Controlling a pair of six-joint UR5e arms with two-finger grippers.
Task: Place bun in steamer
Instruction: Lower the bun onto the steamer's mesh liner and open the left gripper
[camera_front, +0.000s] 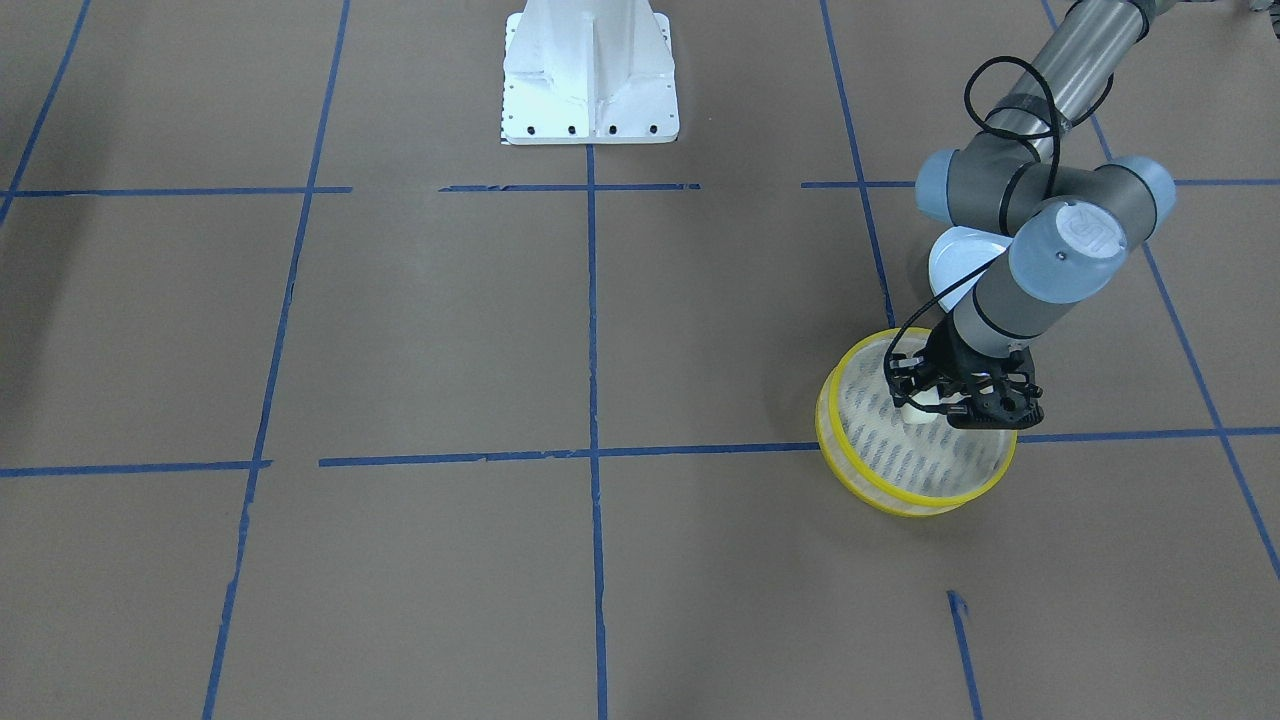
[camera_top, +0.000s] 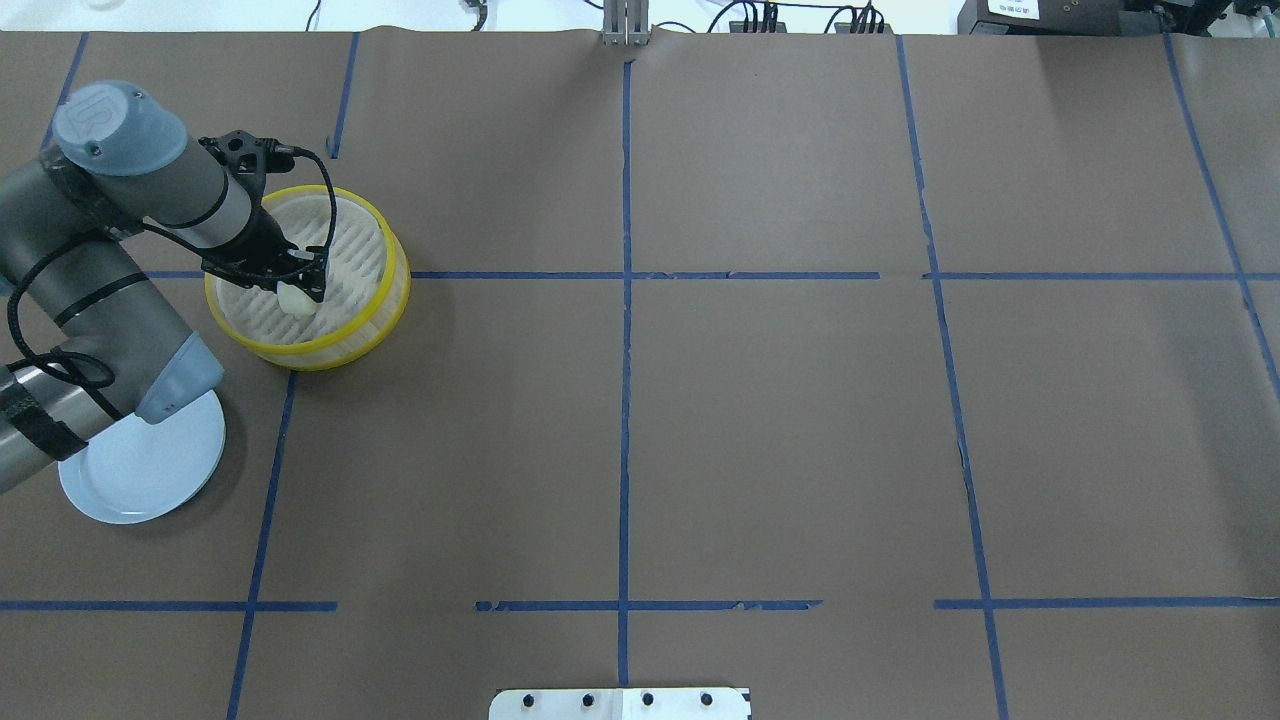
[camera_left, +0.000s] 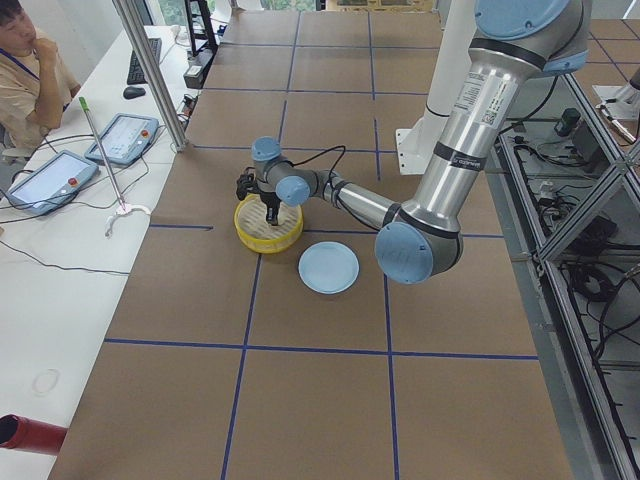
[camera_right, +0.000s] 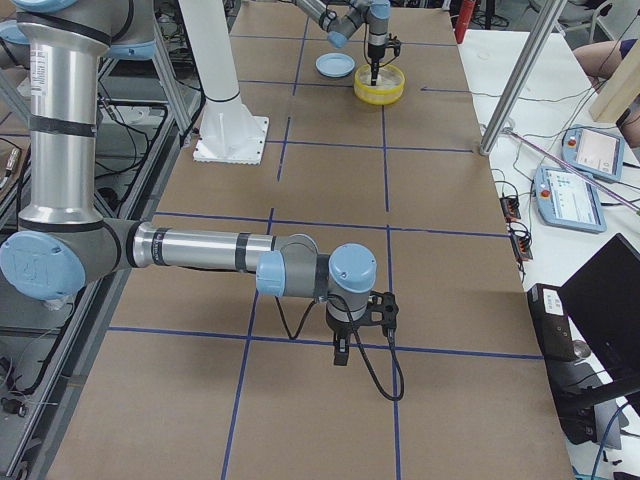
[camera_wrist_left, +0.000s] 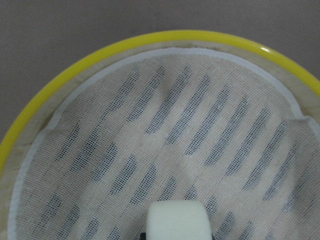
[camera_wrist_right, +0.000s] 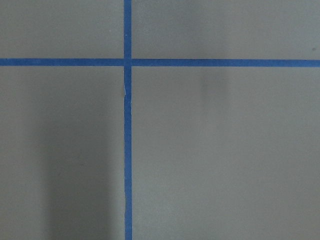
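The steamer (camera_top: 312, 356), a round basket with yellow rims, stands at the table's left side; it also shows in the front view (camera_front: 915, 500) and in the side views (camera_left: 268, 240) (camera_right: 380, 92). My left gripper (camera_top: 300, 288) reaches down inside it and is shut on the bun (camera_top: 294, 299), a small cream-white block. In the left wrist view the bun (camera_wrist_left: 177, 220) sits at the bottom edge, just over the slatted floor and within the yellow rim (camera_wrist_left: 100, 55). My right gripper (camera_right: 342, 352) hangs low over bare table far from the steamer; I cannot tell whether it is open or shut.
A pale blue plate (camera_top: 140, 470) lies just in front of the steamer toward the robot, partly under the left arm's elbow. The white robot base (camera_front: 590, 80) is at the table's middle edge. An operator (camera_left: 30, 70) sits beyond the far side with tablets (camera_left: 125, 135).
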